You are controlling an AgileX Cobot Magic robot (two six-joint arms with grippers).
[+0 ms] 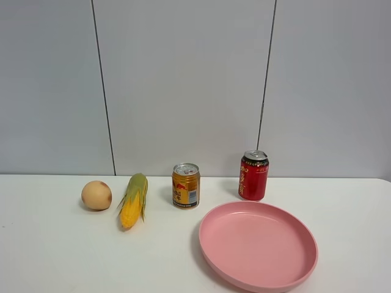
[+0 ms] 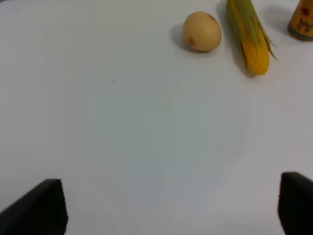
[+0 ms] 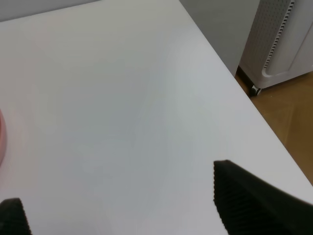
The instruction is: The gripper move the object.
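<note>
The object, a small rounded tan-orange lump (image 1: 96, 195), lies on the white table at the left, just left of the corn cob (image 1: 134, 199). It also shows in the left wrist view (image 2: 202, 31), far from my left gripper (image 2: 173, 210). That gripper is open and empty, its two black fingertips wide apart over bare table. My right gripper (image 3: 122, 208) is open and empty too, over bare table near the table's right edge. Neither gripper shows in the exterior high view.
A short orange can (image 1: 186, 185) and a red can (image 1: 253, 175) stand behind a pink plate (image 1: 308, 268). The corn (image 2: 249, 36) and orange can (image 2: 302, 19) show in the left wrist view. A white appliance (image 3: 281, 44) stands on the floor past the table edge.
</note>
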